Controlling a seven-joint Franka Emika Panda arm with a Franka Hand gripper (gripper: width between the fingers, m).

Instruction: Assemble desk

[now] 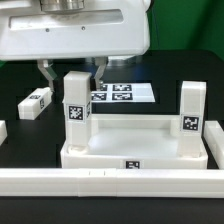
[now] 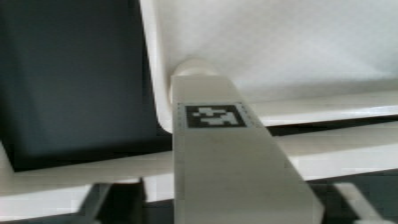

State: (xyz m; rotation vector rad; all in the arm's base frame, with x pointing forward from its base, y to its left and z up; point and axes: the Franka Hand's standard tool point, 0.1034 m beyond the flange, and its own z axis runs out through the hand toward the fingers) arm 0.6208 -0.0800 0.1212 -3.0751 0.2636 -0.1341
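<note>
Gripper (image 1: 73, 77) wide astride the upright leg (image 1: 76, 112); whether it touches is unclear.

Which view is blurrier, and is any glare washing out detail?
Wrist view: blurrier; the close leg is soft and its tag smeared, the white behind it washed out. Exterior view: sharper, marker board tags distinct; the arm housing is bright with little detail, no hard shadows.

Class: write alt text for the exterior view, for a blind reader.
A white robot gripper hangs open over an upright white block leg on a white rimmed plastic tabletop. A second leg stands at the exterior view's right; a third leg lies on the black table.
</note>
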